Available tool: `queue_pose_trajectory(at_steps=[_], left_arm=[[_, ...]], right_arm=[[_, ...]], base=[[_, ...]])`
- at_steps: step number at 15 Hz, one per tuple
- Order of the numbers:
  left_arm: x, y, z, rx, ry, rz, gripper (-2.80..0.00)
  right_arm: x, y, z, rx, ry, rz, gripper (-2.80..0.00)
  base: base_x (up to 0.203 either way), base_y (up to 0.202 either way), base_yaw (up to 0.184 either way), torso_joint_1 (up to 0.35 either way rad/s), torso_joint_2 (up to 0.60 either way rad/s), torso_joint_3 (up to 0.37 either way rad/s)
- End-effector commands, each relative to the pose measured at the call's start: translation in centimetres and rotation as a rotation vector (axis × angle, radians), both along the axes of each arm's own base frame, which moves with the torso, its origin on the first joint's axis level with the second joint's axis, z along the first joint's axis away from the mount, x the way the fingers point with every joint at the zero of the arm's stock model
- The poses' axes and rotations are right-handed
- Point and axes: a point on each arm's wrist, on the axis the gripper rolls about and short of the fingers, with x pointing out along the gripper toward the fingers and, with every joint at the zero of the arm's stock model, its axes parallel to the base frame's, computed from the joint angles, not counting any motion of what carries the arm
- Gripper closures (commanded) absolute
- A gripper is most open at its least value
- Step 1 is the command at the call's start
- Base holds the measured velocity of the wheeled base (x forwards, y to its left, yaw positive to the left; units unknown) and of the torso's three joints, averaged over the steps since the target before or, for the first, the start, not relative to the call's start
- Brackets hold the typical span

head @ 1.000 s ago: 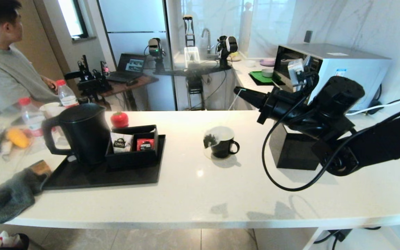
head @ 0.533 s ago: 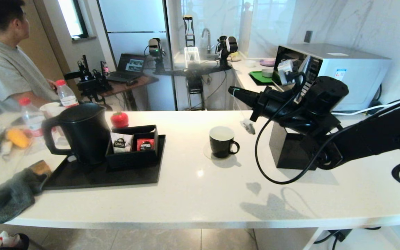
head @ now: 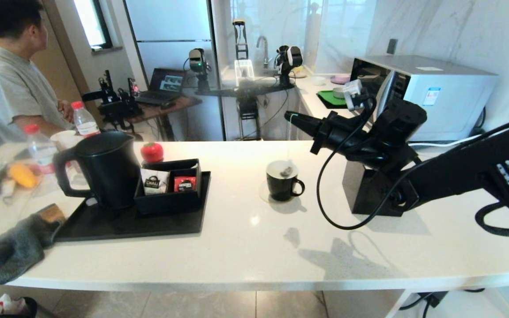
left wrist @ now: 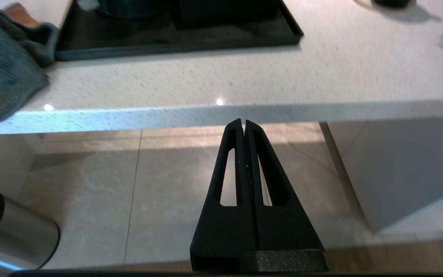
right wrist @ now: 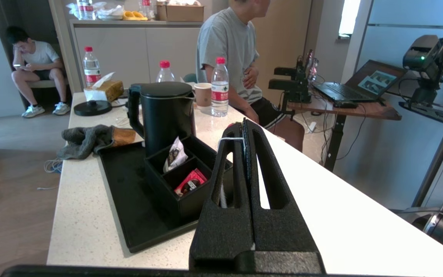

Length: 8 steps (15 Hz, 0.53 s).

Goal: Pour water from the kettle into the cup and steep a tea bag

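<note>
1. At the left end of the table (head: 254, 247) you have a grey cloth (head: 13, 247) lying over the front edge, and just beside it the black tray (head: 148, 227). The kettle (head: 100, 170) stands upright on the tray's left part, handle toward the left end, untouched. A black divided box (head: 170, 198) sits to its right on the tray, holding a white sachet (head: 152, 181) and a red sachet (head: 184, 183).

2. Your left tool (left wrist: 243, 127) is parked just off the table's front edge, its two fingers pressed together on nothing.

3. Near the middle of the table stands the cup (head: 283, 185), ear handle toward the right end. The tea bag (head: 287, 169) now hangs at the cup's mouth. A second ago it was at the cup's left rim, half a second ago it had swung out to the cup's right, and now it is back over the opening. Whether it touches the water cannot be told.

4. Your right tool (head: 290, 117) is above the cup, closed on the tea bag's white string (right wrist: 231, 139), and has moved left over the last second. The dunking looks under way; pouring appears done.

5. A black cube box (head: 371, 194) stands toward the right end, behind the arm.
</note>
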Motion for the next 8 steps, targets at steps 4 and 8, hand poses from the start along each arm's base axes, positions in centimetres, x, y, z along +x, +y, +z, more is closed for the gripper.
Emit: queue_pose_trajectory(at_steps=[4,8], left_arm=[[-1.2,0.0,-0.2,-0.023,-0.145,0.021,0.00],[-2.0,0.0,-0.3,-0.017,-0.244,0.013,0.00]], right_arm=[[1.8,0.5,-2.3,-0.010,0.023,-0.003,0.00],[2.7,0.4,-3.3,-0.012,0.031,-0.014,0.00]], base=[[0.000,0.000,0.000,0.000,0.00,0.000],[0.000,0.000,0.000,0.000,0.00,0.000]])
